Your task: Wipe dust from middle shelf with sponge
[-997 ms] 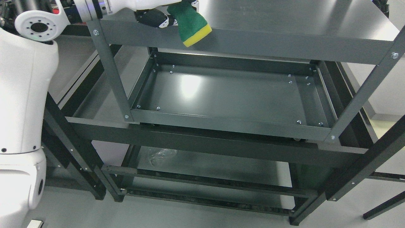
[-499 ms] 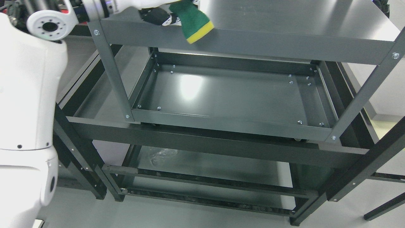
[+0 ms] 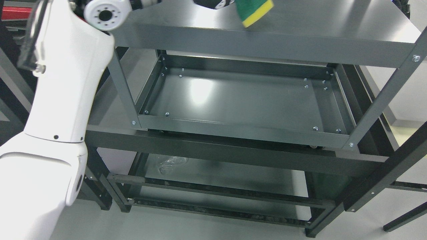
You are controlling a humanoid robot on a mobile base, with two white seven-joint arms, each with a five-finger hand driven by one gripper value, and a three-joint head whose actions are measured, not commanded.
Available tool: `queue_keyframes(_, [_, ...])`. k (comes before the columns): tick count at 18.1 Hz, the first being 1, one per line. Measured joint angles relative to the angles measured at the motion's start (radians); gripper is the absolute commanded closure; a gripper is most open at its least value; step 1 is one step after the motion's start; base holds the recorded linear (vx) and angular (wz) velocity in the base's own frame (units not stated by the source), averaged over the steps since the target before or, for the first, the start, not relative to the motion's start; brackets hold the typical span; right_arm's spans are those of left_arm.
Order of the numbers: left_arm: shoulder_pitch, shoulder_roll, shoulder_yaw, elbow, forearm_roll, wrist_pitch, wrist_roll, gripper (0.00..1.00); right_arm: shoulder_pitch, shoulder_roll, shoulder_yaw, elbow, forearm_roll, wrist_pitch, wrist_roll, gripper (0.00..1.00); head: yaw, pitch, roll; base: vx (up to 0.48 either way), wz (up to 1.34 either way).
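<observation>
The sponge is seen at the top edge, over the top shelf, just right of the left hand. The hand is mostly cut off by the frame, so the grip of the fingers cannot be told.

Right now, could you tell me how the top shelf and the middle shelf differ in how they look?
The top shelf is a flat sheet with a front lip turned down; the middle shelf is a tray with raised walls. The sponge, green with a yellow layer, is above the top shelf at the picture's upper edge; nothing lies on the middle shelf. Screw heads dot the corners of the middle shelf; the top shelf's surface shows none. Both are dark grey glossy metal.
</observation>
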Motion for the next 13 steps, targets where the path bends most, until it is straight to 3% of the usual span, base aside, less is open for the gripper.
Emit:
queue_keyframes(6, [-0.023, -0.035, -0.214, 0.055, 0.158, 0.184, 0.125, 0.84, 0.0, 0.0, 0.0, 0.0, 0.0, 0.0, 0.0, 0.0, 0.0, 0.0, 0.0, 0.0, 0.0])
queue_keyframes(13, [-0.031, -0.055, -0.412, 0.076, 0.263, 0.236, 0.175, 0.85, -0.001, 0.0, 0.0, 0.0, 0.0, 0.0, 0.0, 0.0, 0.0, 0.0, 0.0, 0.0, 0.0])
